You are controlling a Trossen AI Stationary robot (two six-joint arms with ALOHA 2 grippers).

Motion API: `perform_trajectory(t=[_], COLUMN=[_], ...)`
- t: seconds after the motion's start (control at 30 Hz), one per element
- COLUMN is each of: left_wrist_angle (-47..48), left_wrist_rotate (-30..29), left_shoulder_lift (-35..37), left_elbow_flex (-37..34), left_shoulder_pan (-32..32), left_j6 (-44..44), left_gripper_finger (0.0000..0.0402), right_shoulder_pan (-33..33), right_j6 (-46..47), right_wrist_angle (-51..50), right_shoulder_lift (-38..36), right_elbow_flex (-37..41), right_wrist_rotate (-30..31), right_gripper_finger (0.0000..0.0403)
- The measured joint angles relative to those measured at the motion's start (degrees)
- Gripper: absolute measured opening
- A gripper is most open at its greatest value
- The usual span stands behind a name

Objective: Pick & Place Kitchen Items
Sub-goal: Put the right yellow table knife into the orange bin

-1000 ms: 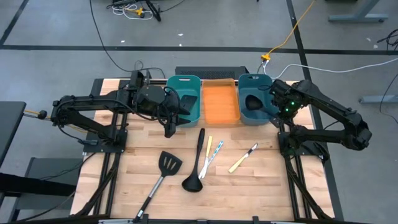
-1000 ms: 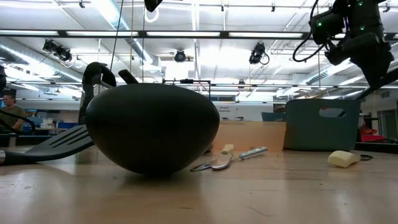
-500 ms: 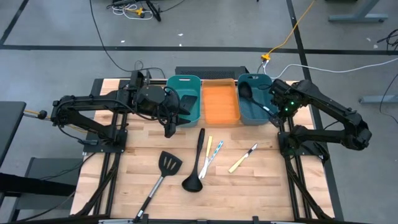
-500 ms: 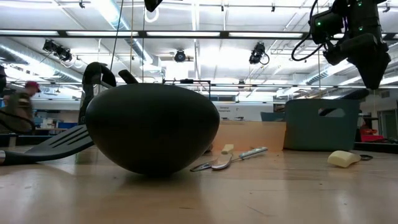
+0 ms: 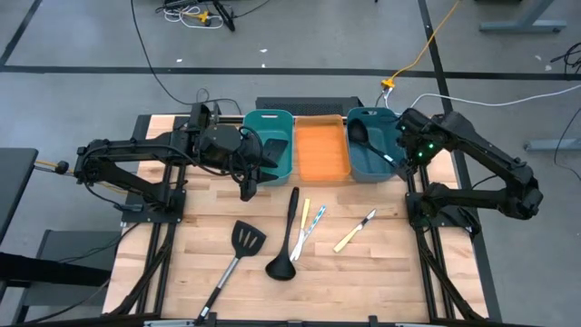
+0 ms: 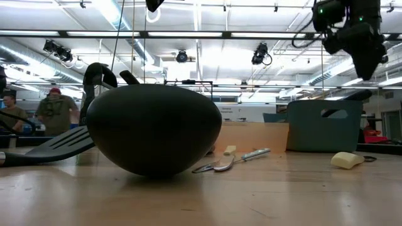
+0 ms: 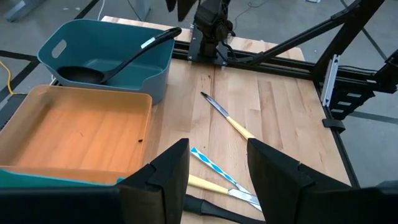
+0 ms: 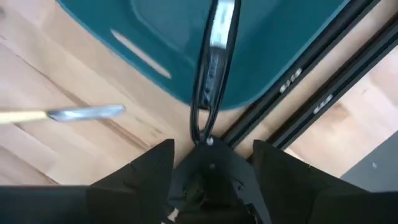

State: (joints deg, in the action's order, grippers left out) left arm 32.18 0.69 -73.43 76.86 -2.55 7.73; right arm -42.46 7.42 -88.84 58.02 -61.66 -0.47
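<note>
A black ladle [image 7: 99, 67] lies in the right teal bin [image 5: 374, 156], bowl on the bin's floor and handle [image 8: 211, 68] leaning on the rim. My right gripper [image 8: 211, 152] hangs open, pointing down, with its fingers on either side of the handle's free end, apart from it. My left gripper [image 7: 217, 168] stands open and empty over the table in front of the left teal bin [image 5: 270, 145]. On the table lie a black slotted spatula [image 5: 238, 250], a second black ladle [image 5: 286, 241] and three table knives [image 5: 310, 220], [image 5: 356, 229].
An orange bin [image 5: 322, 150] stands between the two teal bins, and a dark item lies in the left one. In the low view the table ladle's bowl [image 6: 154, 129] fills the foreground. People stand in the room far behind the table.
My right gripper has let go of the ladle and risen a little above the right teal bin. The ladle has dropped in, its bowl sliding to the bin's far corner and its handle coming to rest on the rim.
</note>
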Motion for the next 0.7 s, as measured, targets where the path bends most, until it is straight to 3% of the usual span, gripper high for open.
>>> perform_trajectory(t=[0.37,0.7], left_wrist_angle=[0.00,0.00], left_wrist_rotate=[0.00,0.00], left_shoulder_lift=[0.00,0.00], left_elbow_flex=[0.00,0.00], left_shoulder_pan=[0.00,0.00], left_j6=[0.02,2.16], left_gripper_finger=[0.0167,0.0167], right_shoulder_pan=[0.74,0.94], right_j6=[-0.39,-0.42], right_wrist_angle=[3.34,12.87], right_shoulder_lift=[-0.46,-4.12], right_elbow_flex=[-11.80,-12.54], right_wrist_rotate=[-0.26,-0.73], right_gripper_finger=[0.0224,0.0224])
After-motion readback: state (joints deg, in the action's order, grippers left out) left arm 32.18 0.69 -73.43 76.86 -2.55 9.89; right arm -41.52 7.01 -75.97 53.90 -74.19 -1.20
